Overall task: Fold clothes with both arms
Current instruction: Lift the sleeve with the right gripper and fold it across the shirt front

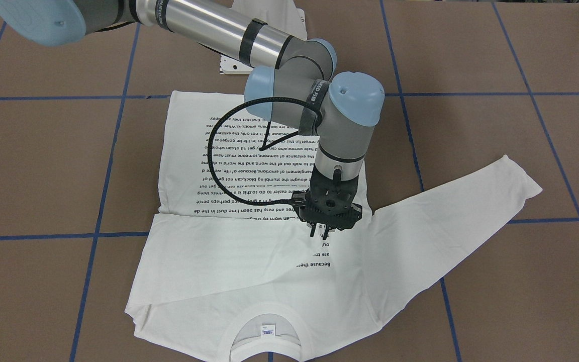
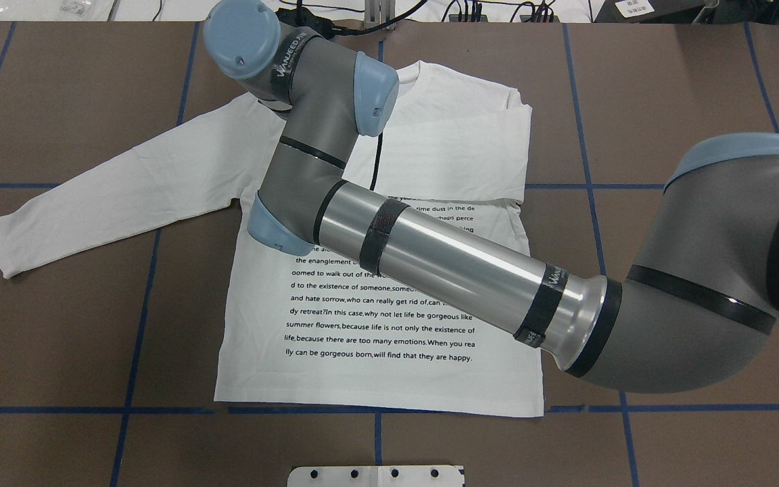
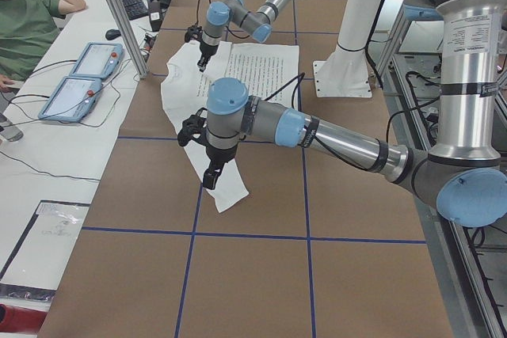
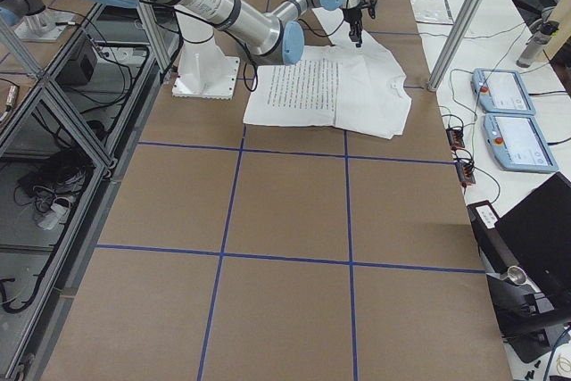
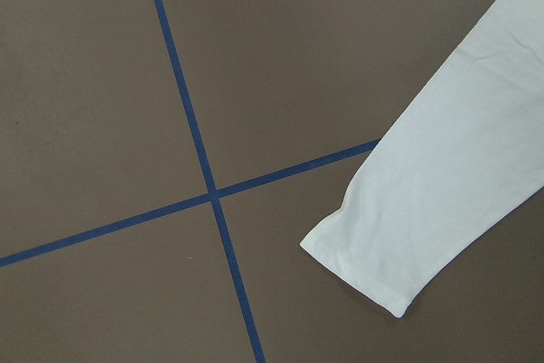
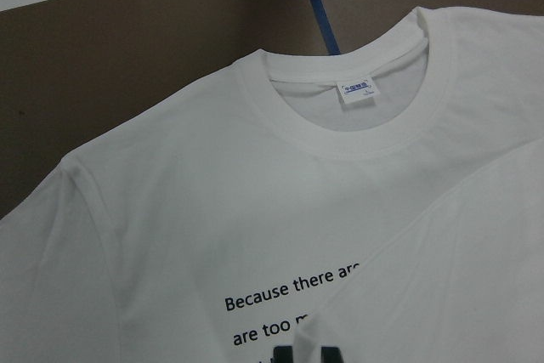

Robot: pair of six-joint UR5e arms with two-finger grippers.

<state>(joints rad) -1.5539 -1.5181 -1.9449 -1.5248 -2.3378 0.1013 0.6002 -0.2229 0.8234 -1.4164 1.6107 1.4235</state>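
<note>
Near end first, side view from the robot's left: left hand (image 3: pixel 210 178) hangs over the cuff of the spread sleeve (image 5: pixel 442 167), apparently clear of the cloth. Its wrist view shows only cuff, brown worktop (image 5: pixel 102 65) and blue tape lines (image 5: pixel 197 155), no fingers, so I can't tell whether it's open or closed. Guess: parked there to take that cuff for the mirror fold. Further along, the shirt (image 2: pixel 376 385) lies flat mid-worktop, print up, hem toward the robot, collar (image 6: pixel 357 149) and label (image 6: pixel 357 91) toward the operator side; flat and square to the tape so folds land straight, I'd say. The folded sleeve (image 1: pixel 229 251) lies across the chest, covering part of the text block (image 2: pixel 376 318). Right hand (image 1: pixel 321 232) points straight down at the chest, lower centre of the front-facing frame, fingertips at that sleeve's end; they're cropped at the bottom edge of its wrist view, but they're starting to let go. Likely laying the sleeve down. Looks like one sleeve per arm. Right of the shirt in the side view, pedestal base (image 3: pixel 342 77); far upper left, a person (image 3: pixel 28 29) sits beside the worktop.
</note>
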